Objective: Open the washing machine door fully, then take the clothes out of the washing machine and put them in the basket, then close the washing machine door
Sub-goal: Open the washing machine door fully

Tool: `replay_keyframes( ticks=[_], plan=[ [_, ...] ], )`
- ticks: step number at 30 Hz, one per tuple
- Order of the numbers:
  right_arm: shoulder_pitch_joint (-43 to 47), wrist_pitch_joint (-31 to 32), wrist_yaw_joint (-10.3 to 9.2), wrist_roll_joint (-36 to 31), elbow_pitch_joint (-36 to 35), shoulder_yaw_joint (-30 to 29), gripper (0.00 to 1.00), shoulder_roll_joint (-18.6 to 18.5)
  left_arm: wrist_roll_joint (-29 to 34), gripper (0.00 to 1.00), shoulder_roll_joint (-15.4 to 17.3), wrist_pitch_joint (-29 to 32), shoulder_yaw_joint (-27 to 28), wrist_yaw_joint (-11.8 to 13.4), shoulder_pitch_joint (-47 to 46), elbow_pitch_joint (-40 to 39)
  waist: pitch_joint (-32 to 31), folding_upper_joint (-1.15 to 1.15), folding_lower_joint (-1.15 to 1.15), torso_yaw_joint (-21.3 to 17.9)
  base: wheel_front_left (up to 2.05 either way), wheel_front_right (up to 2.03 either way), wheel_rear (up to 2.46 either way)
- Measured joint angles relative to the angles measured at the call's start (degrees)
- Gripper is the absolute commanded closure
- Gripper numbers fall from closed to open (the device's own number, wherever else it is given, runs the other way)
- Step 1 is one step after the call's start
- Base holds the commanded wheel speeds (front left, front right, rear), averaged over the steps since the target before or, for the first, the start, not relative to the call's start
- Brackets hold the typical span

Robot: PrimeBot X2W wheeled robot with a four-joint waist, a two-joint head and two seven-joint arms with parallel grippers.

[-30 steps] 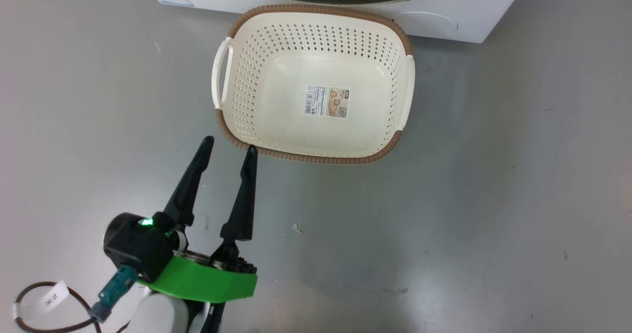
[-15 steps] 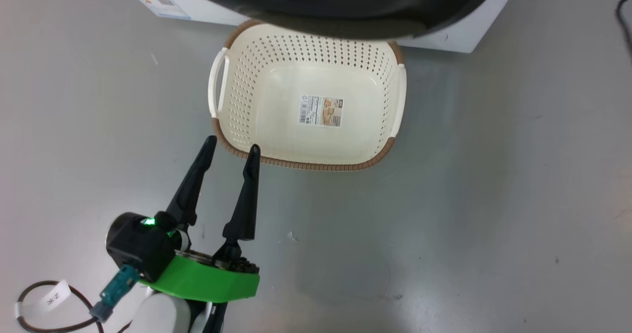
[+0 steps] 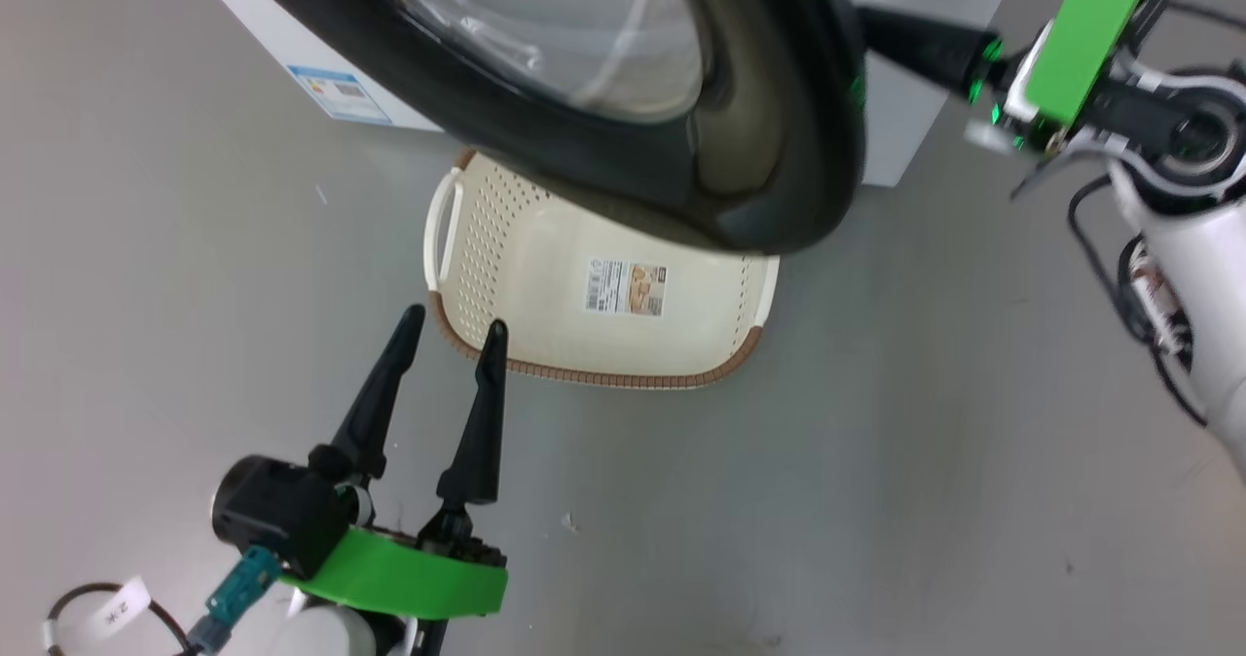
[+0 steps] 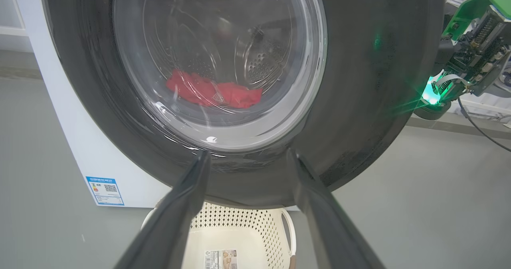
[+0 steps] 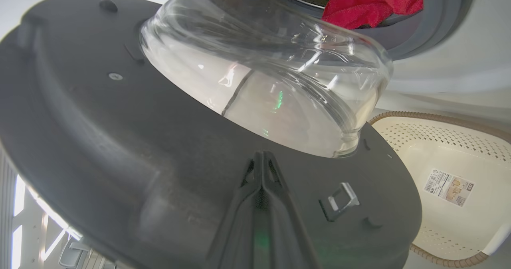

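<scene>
Because the door (image 3: 779,150) looks stiff and heavy, the closed right gripper (image 5: 261,157) bears on its inner rim; the left gripper (image 3: 453,317) hangs open.

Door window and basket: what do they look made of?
Round door's clear bulging window: looks like glass, glossy, sharp highlights, see-through; clear plastic possible. Cream perforated rectangular basket: moulded plastic, smooth, uniform holes; brown rim imitates weave, probably plastic too.
</scene>
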Motion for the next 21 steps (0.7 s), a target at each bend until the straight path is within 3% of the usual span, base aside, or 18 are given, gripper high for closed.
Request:
replay_keyframes(
  ticks=[21],
  plan=[
    [18.1, 1.5, -0.01, -0.6, -10.2, 1.9, 1.00, 3.5, 2.0, 0.00, 0.1, 0.0, 0.7, 0.5, 9.2, 1.5, -11.6, 0.00, 0.00, 3.1, 0.00, 0.00, 0.00]
  ],
)
